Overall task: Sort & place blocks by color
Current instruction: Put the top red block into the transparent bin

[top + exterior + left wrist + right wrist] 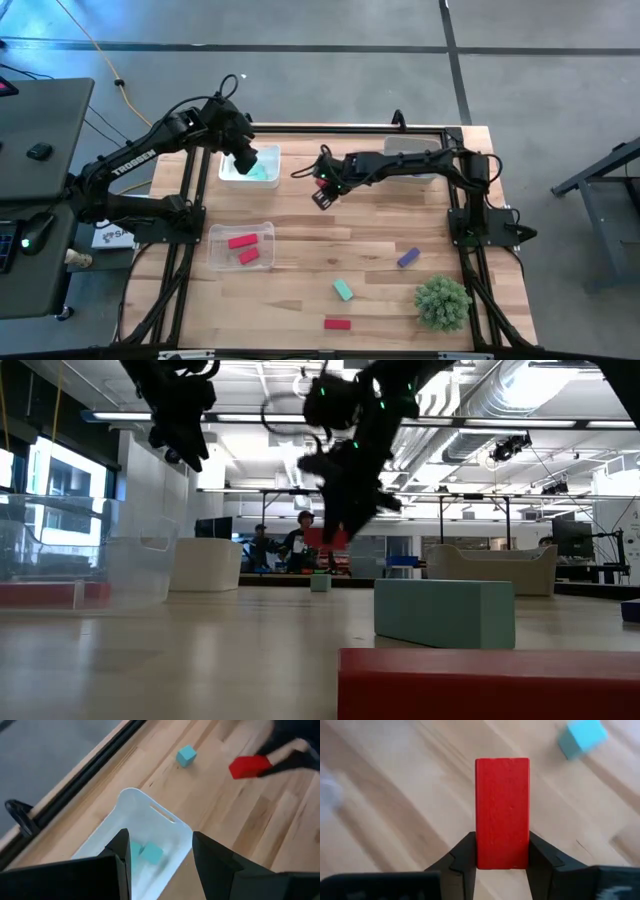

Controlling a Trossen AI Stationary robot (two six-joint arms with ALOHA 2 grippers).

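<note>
My right gripper (322, 193) is above the middle of the table, shut on a red block (502, 805); the block also shows in the low view (325, 538). My left gripper (160, 855) is open and empty above a white tray (228, 172) at the far left. That tray holds teal blocks (150, 854). A clear tray (215, 250) nearer the front holds two red blocks (243, 242). Lying loose on the table are a small teal block (186, 756), a purple block (408, 258), a teal block (343, 290) and a red block (337, 323). My right gripper pinches the red block by its two long sides (485, 850), near one end, between its two fingers (465, 852). The block sticks out lengthwise past the fingertips. It hangs below the gripper, clear of the table.
A second white tray (392, 150) stands at the far right, partly under my right arm. A spiky green plant (442, 302) stands at the near right corner. Bare wood lies between the trays and the loose blocks.
</note>
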